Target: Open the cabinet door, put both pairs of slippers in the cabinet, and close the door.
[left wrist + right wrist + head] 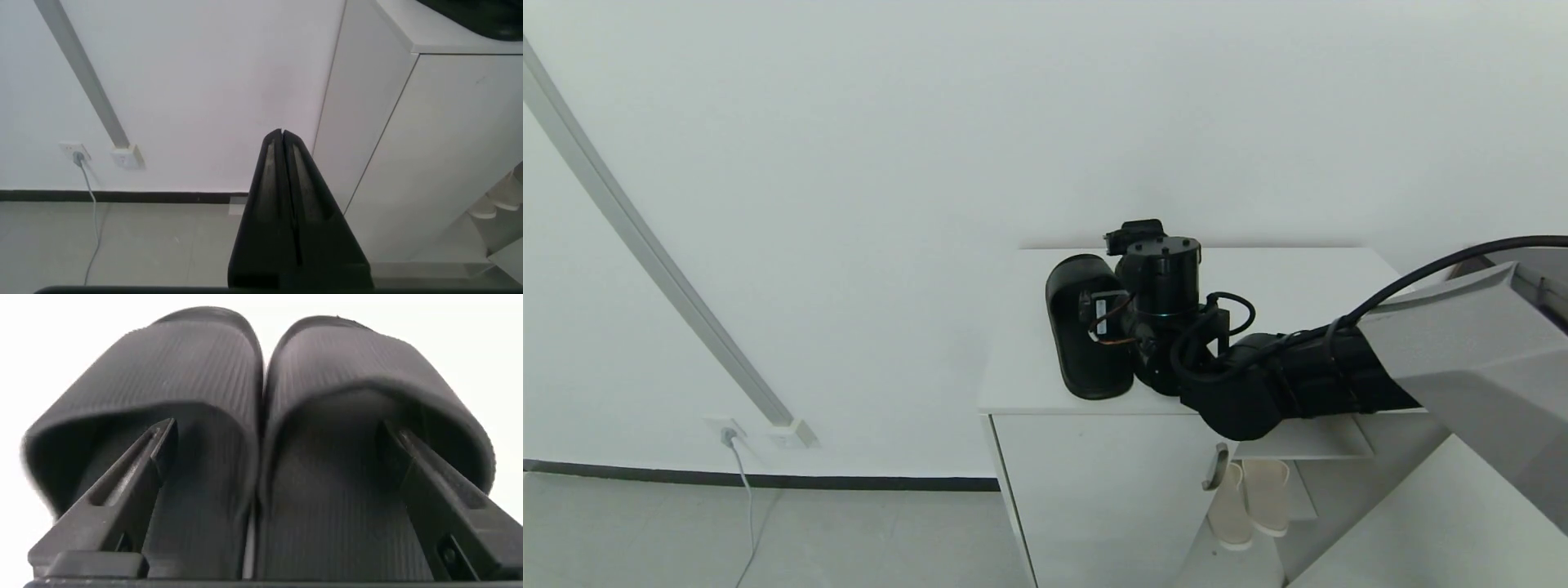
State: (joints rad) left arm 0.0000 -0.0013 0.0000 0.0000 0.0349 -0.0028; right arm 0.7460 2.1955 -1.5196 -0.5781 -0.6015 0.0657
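Note:
A pair of black slippers (1086,327) stands side by side on the top of the white cabinet (1094,490), near its left front corner. My right gripper (278,429) is open, with one finger (122,498) pushed under each slipper's strap (261,457). In the head view its wrist (1164,310) hides the right slipper. The cabinet's right side stands open, and a pair of white slippers (1245,502) sits inside on a lower shelf. Held back from the cabinet, my left gripper (282,139) is shut on nothing.
A metal handle (1217,465) hangs at the edge of the shut left panel. The opened door panel (1421,523) juts out at the lower right. A wall socket with a cable (727,431) and slanted grey trunking (645,237) lie left of the cabinet, above open floor.

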